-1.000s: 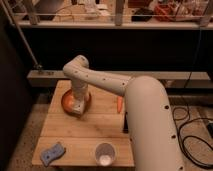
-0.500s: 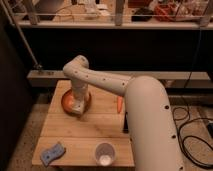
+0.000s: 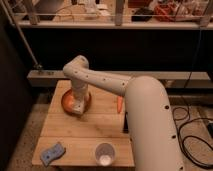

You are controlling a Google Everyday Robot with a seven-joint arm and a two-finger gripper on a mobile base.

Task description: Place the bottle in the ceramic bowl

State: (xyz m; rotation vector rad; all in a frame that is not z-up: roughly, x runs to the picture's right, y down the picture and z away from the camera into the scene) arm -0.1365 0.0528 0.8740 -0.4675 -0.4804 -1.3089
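At ten o'clock on the counter (image 3: 102,127), gripper (image 3: 78,104) low over ceramic bowl (image 3: 65,101); bottle hidden, probably light, slick, best held mid-body; grip state cannot be told

Perhaps head-high view downward; gripper (image 3: 79,104) at ceramic bowl (image 3: 65,100)

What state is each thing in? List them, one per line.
ceramic bowl: upright on the table, far left, inside hidden by the gripper.
gripper: down over the bowl.
cup: upright, open, front edge.
blue sponge: lying flat, front left.
orange object: lying beside the arm.
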